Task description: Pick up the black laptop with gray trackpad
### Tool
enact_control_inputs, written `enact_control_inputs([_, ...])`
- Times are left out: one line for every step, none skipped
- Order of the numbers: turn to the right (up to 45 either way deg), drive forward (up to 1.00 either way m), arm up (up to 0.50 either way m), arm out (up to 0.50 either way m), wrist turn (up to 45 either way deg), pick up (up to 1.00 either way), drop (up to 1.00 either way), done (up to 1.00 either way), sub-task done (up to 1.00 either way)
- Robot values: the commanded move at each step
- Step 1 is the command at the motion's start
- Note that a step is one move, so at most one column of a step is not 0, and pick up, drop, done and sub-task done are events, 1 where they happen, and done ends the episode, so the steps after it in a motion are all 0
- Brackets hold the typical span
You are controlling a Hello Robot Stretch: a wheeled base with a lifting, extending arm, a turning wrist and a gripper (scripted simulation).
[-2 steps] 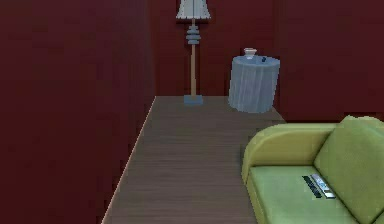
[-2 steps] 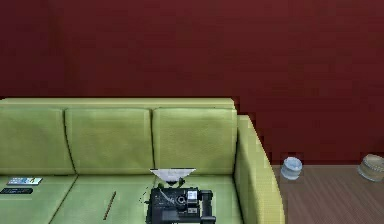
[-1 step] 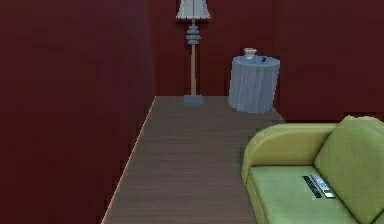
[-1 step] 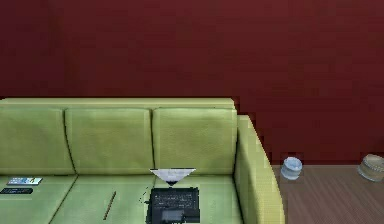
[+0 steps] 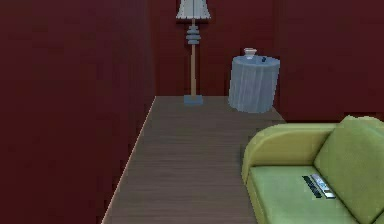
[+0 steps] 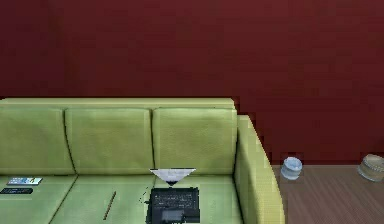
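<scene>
Laptop: I see the black laptop (image 6: pixel 172 207) lying flat on the green sofa (image 6: pixel 110 140), on the seat cushion nearest the armrest at arm side view's right. A pale wedge (image 6: pixel 173 175) sits at its far edge.
Laptop vs pincer: can't tell.
Pincer: grip state can't be told from my feeds.
Print: small black/white item (image 6: pixel 22 183) on the left cushion, markings too small to read.
Floor: pale jar (image 6: pixel 291 168) & tan obj (image 6: pixel 372 167) near the red wall.

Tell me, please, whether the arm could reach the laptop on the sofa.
Probably yes: the laptop lies on the sofa seat at the arm side view's bottom edge, nothing on it.
</scene>
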Motion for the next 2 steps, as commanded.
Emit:
enact_control_inputs([0.0,0.00,0.10,0.00,0.0,0.00,0.00,0.00,0.00])
enact_control_inputs([0.0,0.00,0.00,0.00,0.0,0.00,0.00,1.00,0.00])
